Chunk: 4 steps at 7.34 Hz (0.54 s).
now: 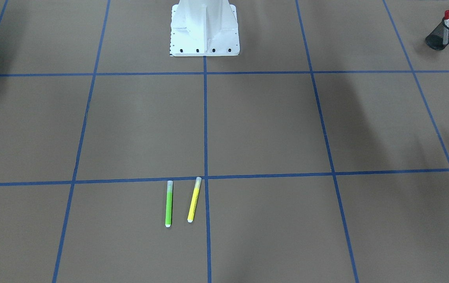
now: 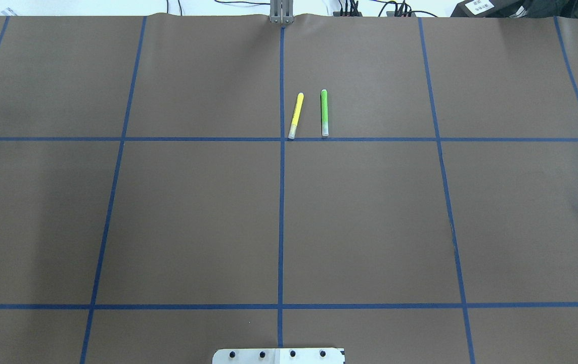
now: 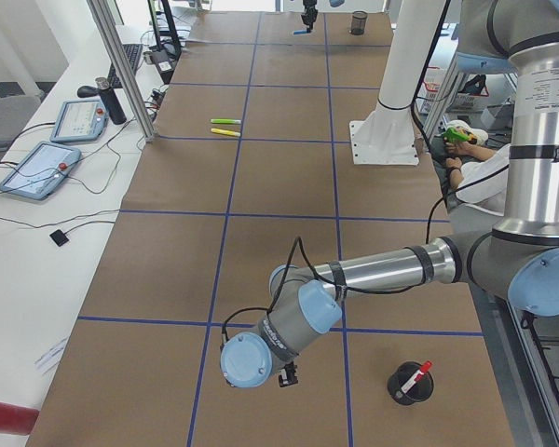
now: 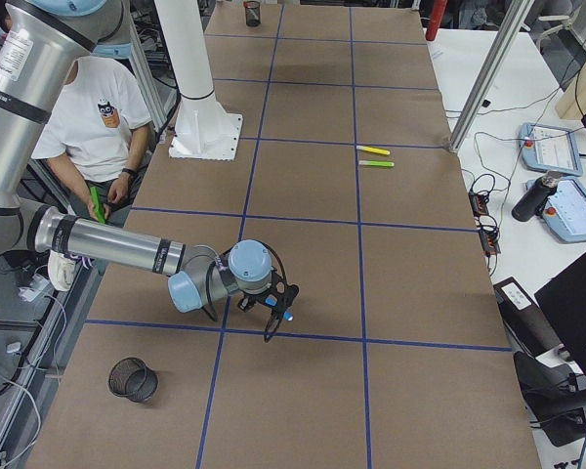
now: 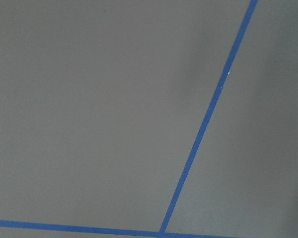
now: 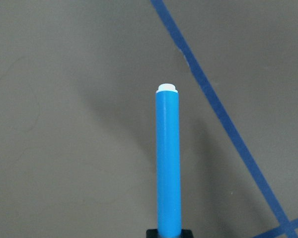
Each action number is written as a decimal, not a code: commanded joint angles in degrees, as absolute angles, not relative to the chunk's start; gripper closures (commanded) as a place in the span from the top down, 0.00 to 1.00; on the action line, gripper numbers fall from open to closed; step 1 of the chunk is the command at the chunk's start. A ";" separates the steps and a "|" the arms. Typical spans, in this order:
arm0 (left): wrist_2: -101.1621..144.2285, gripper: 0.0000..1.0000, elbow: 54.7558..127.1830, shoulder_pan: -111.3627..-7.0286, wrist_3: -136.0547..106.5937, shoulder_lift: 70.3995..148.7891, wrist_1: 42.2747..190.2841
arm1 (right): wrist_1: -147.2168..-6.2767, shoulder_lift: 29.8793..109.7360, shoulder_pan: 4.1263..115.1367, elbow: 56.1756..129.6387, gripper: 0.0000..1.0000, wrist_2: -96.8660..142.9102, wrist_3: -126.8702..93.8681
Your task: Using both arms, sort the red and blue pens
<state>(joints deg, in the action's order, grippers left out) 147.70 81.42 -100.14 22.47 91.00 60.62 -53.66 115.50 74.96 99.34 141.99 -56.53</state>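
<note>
While clamping the blue pen (image 6: pixel 168 158) in the fingers of the right gripper (image 4: pixel 278 313), carry steadily to the empty mesh cup (image 4: pixel 132 379) at eight o'clock in the right-side view; leave the red pen (image 1: pixel 446 26) cupped. Cannot tell the finger state of the left gripper (image 3: pixel 287 376).

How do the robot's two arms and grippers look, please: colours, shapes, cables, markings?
The left arm and right arm are round silver-grey tubes with bulky joints and pale blue caps. Small dark print, unreadable, runs along the upper tubes. Thin black cables loop by each wrist. The left gripper and right gripper are small and black.
</note>
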 commanded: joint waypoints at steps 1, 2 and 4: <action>147.74 1.00 81.47 -99.58 22.41 94.30 64.66 | -53.96 115.40 78.56 96.70 0.00 134.77 -47.86; 147.74 1.00 81.47 -97.93 21.02 95.18 67.56 | -54.05 115.31 81.10 94.24 0.00 132.82 -41.29; 147.74 1.00 81.13 -96.24 13.23 97.11 75.90 | -54.14 115.31 84.54 90.63 0.00 130.96 -30.36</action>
<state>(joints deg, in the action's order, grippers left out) 147.74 81.36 -97.25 17.90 95.80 70.83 -54.09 115.33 82.47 92.78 132.16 -37.02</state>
